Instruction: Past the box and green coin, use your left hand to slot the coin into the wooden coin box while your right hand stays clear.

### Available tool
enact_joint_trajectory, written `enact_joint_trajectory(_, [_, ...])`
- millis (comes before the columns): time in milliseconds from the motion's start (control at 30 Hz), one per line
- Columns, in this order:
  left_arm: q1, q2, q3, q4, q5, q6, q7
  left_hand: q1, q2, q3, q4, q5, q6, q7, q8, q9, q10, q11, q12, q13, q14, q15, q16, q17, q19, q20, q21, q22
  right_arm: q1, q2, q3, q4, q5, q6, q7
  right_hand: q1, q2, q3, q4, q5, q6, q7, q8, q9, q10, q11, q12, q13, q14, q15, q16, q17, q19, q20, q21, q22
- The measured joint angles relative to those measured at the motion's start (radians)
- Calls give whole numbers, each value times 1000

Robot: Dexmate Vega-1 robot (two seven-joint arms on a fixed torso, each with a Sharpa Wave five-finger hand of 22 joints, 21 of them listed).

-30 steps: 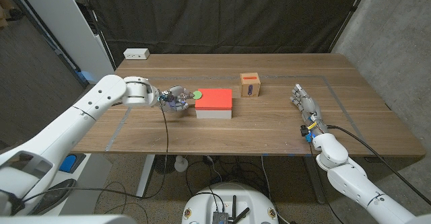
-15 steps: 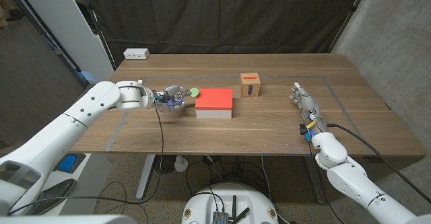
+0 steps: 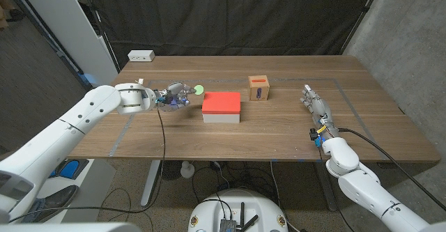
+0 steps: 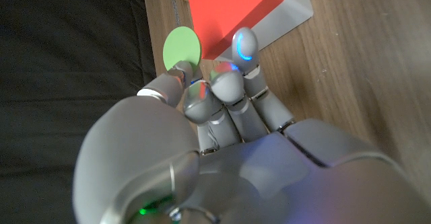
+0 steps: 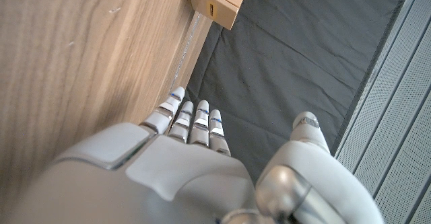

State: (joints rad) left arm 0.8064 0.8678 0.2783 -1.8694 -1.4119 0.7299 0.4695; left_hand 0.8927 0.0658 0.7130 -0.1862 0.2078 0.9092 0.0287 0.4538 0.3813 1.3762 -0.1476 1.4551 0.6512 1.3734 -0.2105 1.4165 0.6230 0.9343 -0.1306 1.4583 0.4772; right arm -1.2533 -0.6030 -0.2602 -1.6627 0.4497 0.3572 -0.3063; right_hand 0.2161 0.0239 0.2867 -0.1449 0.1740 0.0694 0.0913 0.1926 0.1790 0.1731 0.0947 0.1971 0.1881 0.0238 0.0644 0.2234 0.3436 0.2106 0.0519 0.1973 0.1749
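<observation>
My left hand holds a flat green coin pinched at its fingertips, raised above the table just left of the red-topped white box. In the left wrist view the green coin sticks out from the fingertips of my left hand, with the red box close beyond. The small wooden coin box, with an orange-red slot on top, stands behind and right of the red box. My right hand stays at the table's right side, fingers stretched out and empty; the wooden box lies beyond my right hand.
A white power strip lies at the table's far left corner. Grey tape lines mark out a rectangle on the wooden table. A black curtain hangs behind the table.
My left hand has lifted the green coin and carried it up and away from me, along the red box's left side. The right hand has not moved.
</observation>
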Motion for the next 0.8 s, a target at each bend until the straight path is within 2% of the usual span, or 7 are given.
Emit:
enact_joint_trajectory(67, [0,0,0,-8,17,-13,-3,0,0,0,0,0,0,0,-2,26,1,1,0,4,0,0,0,2,-2,-2,3,0,-5,0,3,-5,-2,1,-2,0,0,0,0,0,0,0,0,0,0,0,0,0,0,0,0,0,0,0,0,0])
enact_joint_trajectory(533, [-18,-34,25,-40,108,-69,-28,3,3,2,2,0,0,0,-9,34,2,2,4,14,6,5,0,2,-5,2,21,-5,-30,-6,26,-28,-8,8,-11,0,0,0,0,0,0,0,0,0,0,0,0,5,0,0,0,0,0,0,0,0])
enact_joint_trajectory(800, [-51,-53,52,-57,158,-76,-28,4,4,2,1,-1,4,4,-13,35,4,4,6,14,6,6,4,5,-7,0,25,-9,-42,-7,38,-35,-8,14,-14,0,0,0,0,0,0,0,0,0,5,-5,0,5,0,0,0,0,0,0,0,0])
